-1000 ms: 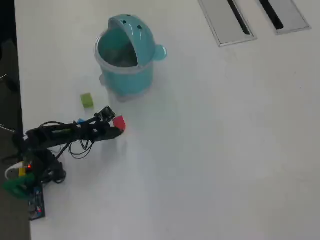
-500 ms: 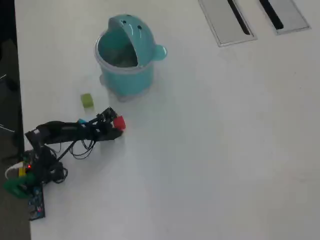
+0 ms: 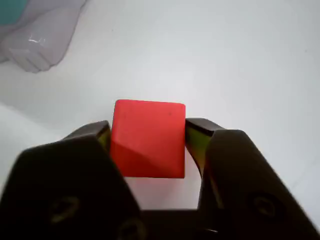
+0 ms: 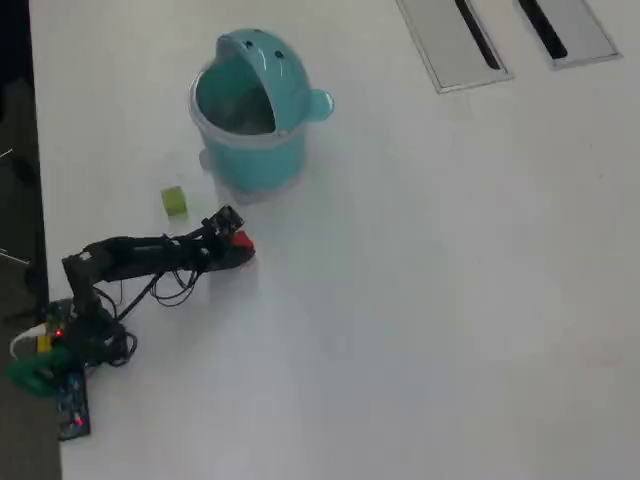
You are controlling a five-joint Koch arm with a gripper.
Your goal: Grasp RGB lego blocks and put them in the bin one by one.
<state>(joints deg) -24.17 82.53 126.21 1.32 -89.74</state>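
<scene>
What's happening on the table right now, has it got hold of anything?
The arm's gripper has the red block between its jaws, one on each side, in the wrist view. Overhead, that block sits at the arm's tip, below the open teal bin. The yellow-green block lies on the white table, to the left of the bin. No blue block is visible.

From high above we look straight down on the white table (image 4: 420, 300), arm at its left edge. Our wrist camera sits very close behind the gripper (image 3: 148, 137), facing forward; both views share the red block (image 3: 148, 139).
</scene>
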